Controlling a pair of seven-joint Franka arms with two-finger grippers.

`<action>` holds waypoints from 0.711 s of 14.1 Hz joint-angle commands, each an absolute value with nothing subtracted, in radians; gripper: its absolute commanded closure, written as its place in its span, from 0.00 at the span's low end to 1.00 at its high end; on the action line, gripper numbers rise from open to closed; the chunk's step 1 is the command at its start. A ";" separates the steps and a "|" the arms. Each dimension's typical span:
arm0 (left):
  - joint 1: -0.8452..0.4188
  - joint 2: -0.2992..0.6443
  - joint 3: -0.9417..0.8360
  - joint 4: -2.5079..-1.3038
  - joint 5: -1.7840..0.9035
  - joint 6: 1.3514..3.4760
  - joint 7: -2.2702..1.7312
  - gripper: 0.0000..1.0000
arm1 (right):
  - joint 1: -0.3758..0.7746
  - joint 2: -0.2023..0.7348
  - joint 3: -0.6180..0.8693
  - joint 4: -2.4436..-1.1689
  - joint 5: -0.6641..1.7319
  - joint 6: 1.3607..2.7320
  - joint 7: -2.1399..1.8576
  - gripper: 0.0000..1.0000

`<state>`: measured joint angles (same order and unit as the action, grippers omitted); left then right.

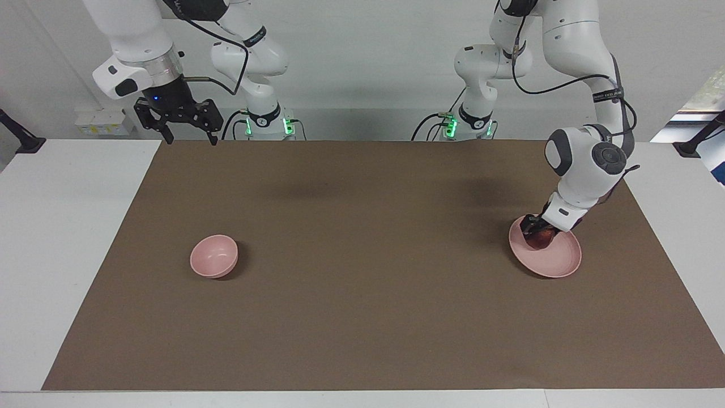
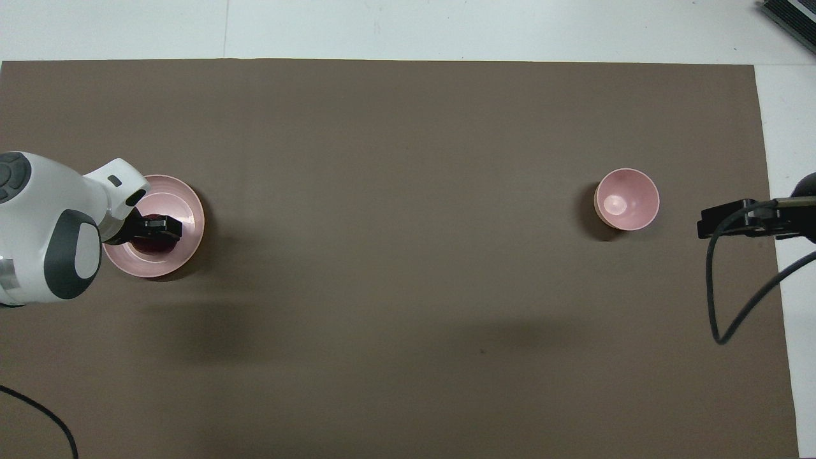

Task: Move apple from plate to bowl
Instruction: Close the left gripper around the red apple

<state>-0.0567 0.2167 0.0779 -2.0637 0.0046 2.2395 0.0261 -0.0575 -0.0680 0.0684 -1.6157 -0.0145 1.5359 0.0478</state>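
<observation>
Looking across my table [image 1: 51, 238], I see the brown mat [image 1: 362, 294] covering most of the white top, with both arms standing at the robots' end. My left arm [image 1: 589, 164] is bent down over the mat toward its own end of the table, while my right arm [image 1: 136, 51] waits raised over the mat's edge at its own end, about midway along that side.

On the mat, the plate [image 1: 558, 260] is the widest item, a shallow pale pink disc lying flat toward the left arm's end. The bowl [image 1: 213, 256], deeper and narrower and also pale pink, sits well apart from it toward the right arm's end, with nothing inside it as seen from overhead [image 2: 626, 199].

My left gripper [image 1: 538, 233] is down on the plate with its fingers clamped on the apple [image 1: 542, 240], a small dark red fruit that rests in the part of the plate nearer to the robots. From overhead the black fingers cover most of the apple [image 2: 153, 245]. My right gripper [image 1: 187, 137] hangs in the air with its fingers spread apart, holding nothing.
</observation>
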 commanded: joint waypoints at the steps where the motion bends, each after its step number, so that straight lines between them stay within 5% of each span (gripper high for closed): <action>1: -0.060 0.219 0.078 -2.036 -0.002 2.211 0.040 1.00 | -0.066 -0.069 0.071 -1.609 0.000 1.529 0.054 0.00; 10: -0.063 0.216 0.078 -1.945 -0.002 2.106 0.037 1.00 | -0.066 -0.069 0.071 -1.609 0.002 1.529 0.054 0.00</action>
<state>-0.0575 0.2166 0.0745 -1.9914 0.0045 2.1589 0.0268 -0.0575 -0.0680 0.0683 -1.6157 -0.0145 1.5359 0.0478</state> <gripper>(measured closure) 0.189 0.000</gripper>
